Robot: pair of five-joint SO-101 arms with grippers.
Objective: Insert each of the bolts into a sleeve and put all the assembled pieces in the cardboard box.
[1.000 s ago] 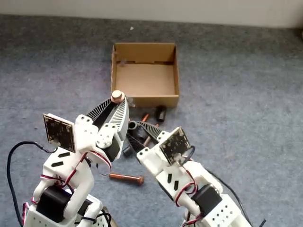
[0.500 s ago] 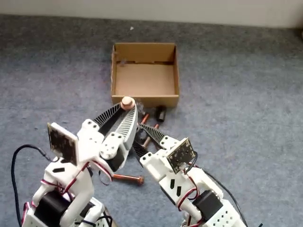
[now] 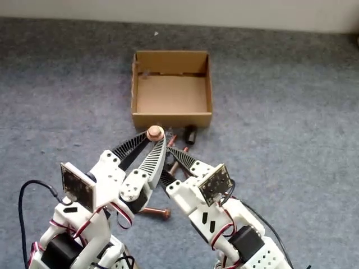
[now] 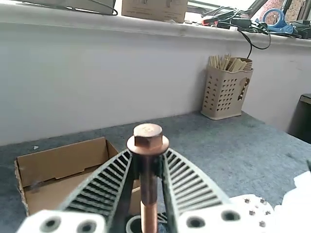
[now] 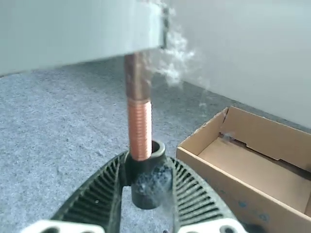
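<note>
A: State of left gripper (image 4: 148, 159)?
B: Clamped on a copper bolt (image 4: 147, 141), head up, shank vertical, centre of the high frame.
A: And right gripper (image 5: 146, 170)?
B: Clenched round a black sleeve (image 5: 146, 189); the bolt's threaded tip hung beside its mouth.
A: The cardboard box (image 3: 171, 120)?
B: Upper centre, just above both grippers. A loose bolt (image 3: 155, 212) lay on the bench (image 3: 291, 112), lower centre.

Soft, even light, perhaps daylight; faint shadows.
</note>
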